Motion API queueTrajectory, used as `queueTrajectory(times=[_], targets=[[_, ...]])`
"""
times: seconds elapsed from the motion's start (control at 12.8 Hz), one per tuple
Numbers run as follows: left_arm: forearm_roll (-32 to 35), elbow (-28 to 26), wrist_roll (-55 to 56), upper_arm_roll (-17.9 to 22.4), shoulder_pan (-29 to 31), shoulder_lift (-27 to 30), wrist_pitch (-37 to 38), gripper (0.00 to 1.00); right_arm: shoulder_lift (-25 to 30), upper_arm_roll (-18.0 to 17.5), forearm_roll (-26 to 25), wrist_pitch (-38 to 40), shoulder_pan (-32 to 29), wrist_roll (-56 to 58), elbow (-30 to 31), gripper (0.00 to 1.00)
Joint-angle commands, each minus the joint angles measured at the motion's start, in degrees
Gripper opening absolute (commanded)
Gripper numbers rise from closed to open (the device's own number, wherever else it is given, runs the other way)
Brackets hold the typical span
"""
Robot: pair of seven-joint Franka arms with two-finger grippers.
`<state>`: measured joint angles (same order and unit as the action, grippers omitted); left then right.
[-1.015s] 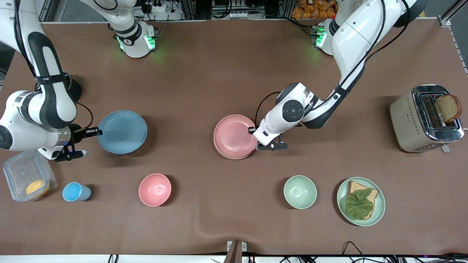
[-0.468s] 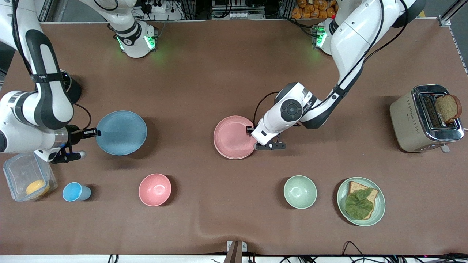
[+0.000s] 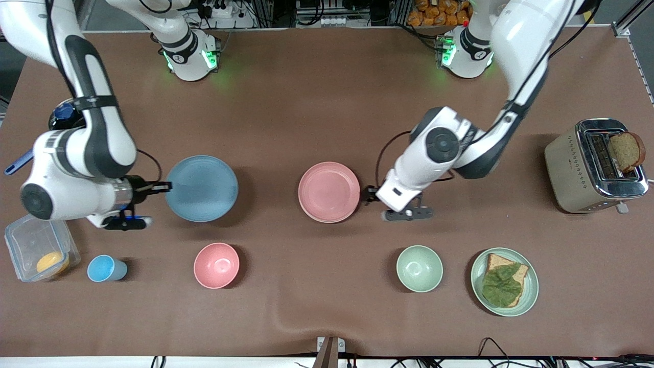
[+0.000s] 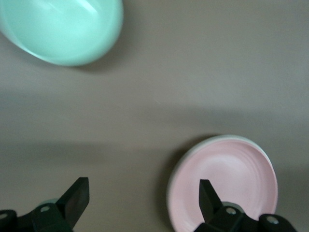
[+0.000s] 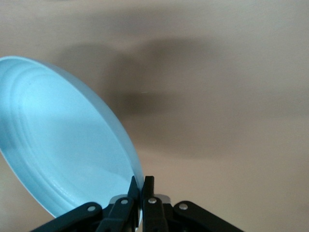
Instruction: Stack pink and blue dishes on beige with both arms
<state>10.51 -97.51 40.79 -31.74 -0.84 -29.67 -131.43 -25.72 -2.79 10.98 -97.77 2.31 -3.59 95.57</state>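
The pink plate [image 3: 329,191] lies flat at the table's middle. A thin pale edge of the beige plate [image 4: 172,186] shows under it; the rest of the beige plate is hidden. My left gripper [image 3: 369,195] stands open just off the pink plate's rim, on the side toward the left arm's end of the table, and holds nothing. In the left wrist view one of its fingertips [image 4: 208,195] hangs over the pink plate [image 4: 227,179]. My right gripper [image 3: 166,186] is shut on the rim of the blue plate [image 3: 202,188], which tilts above the table. The right wrist view shows this gripper [image 5: 141,186] pinching the blue plate [image 5: 63,145].
Nearer the front camera stand a blue cup [image 3: 104,269], a pink bowl [image 3: 216,265], a green bowl [image 3: 419,268] and a green plate with bread and a leaf [image 3: 505,281]. A clear container [image 3: 38,252] sits at the right arm's end, a toaster [image 3: 595,166] at the left arm's end.
My left gripper opened, let the pink plate settle flat and drew back toward the left arm's end. My right arm carried the blue plate toward the table's middle.
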Motion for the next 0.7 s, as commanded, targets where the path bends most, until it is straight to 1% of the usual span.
queueTrajectory(times=[0.0,0.08,0.23,0.31,0.47,0.62], targets=[[1.62,-1.63,-2.46,0.01,3.99,8.20,5.46,1.00,-2.22,0.41,1.59,0.56,7.41,-9.74,-1.97,0.00],[1.62,-1.55,-4.21,0.01,5.74,10.58,7.92,1.00,-3.36,0.41,3.94,0.56,9.62,-12.64,-2.66,0.00],[1.62,-0.41,-10.52,-0.08,9.79,14.54,13.01,1.00,-6.17,0.50,12.01,0.56,12.09,-14.34,-3.99,0.00],[1.54,0.81,-13.69,-0.08,11.28,15.77,15.91,1.00,-7.40,0.50,15.18,0.48,13.84,-14.43,-4.42,0.00],[1.53,4.41,-15.83,-0.08,13.05,17.01,23.11,1.00,-10.73,0.50,18.01,0.56,16.57,-14.52,-7.40,0.00],[1.53,8.45,-15.83,0.01,13.32,17.19,29.62,1.00,-13.55,0.50,21.70,-0.05,18.51,-15.13,-9.78,0.00]])
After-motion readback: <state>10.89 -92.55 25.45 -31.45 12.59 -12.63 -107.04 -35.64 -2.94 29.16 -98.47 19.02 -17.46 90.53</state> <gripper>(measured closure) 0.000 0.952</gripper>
